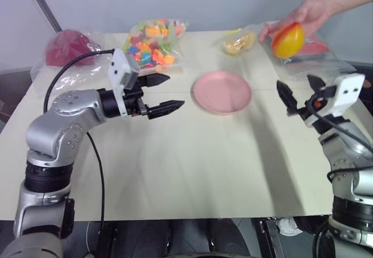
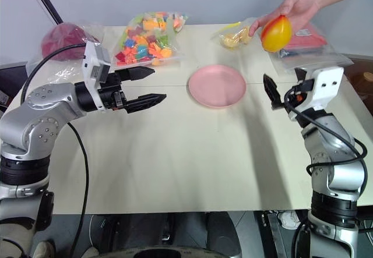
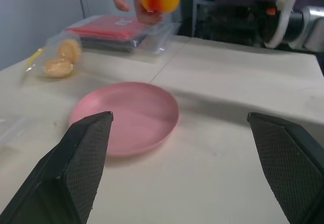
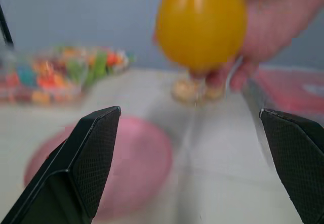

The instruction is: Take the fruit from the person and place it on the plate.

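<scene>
Fruit (image 1: 288,39), held in the person's hand (image 1: 303,17), hangs just above the wide-open, empty right tool (image 1: 296,94); left tool (image 1: 160,93), also open, lies farther.

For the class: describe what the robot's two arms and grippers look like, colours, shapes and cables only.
Both arms are silver-grey metal with rounded joints and black bands. Each ends in a white boxy wrist block and a gripper, left gripper and right gripper, with two black pointed fingers bearing a fine cross-hatched texture. Black cables loop along each arm.
</scene>
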